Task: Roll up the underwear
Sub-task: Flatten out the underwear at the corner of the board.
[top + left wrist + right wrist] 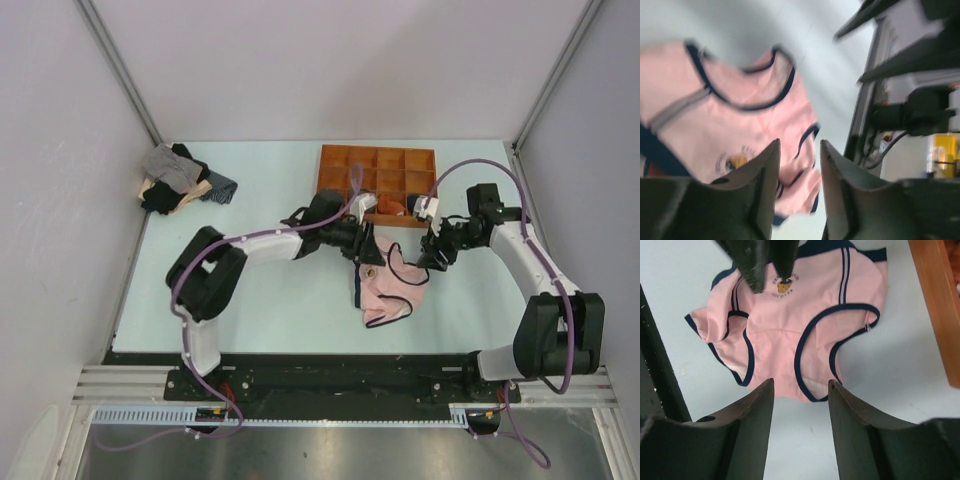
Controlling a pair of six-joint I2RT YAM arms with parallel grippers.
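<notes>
The light-pink underwear (392,288) with navy edging lies spread on the table, a little crumpled. It also shows in the left wrist view (740,125) and in the right wrist view (790,325). My left gripper (365,255) is open and hovers over its waistband end by the small printed logo; its jaws stand apart with nothing between them (800,150). My right gripper (432,258) is open and empty, just off the crotch end of the underwear (801,387). The left gripper's dark fingers (760,262) show at the top of the right wrist view.
An orange compartment tray (378,185) stands behind the grippers, holding some rolled bundles; its edge shows in the right wrist view (935,305). A pile of grey, black and tan garments (178,180) lies at the back left. The right arm's gripper and wrist fill the right of the left wrist view (920,100).
</notes>
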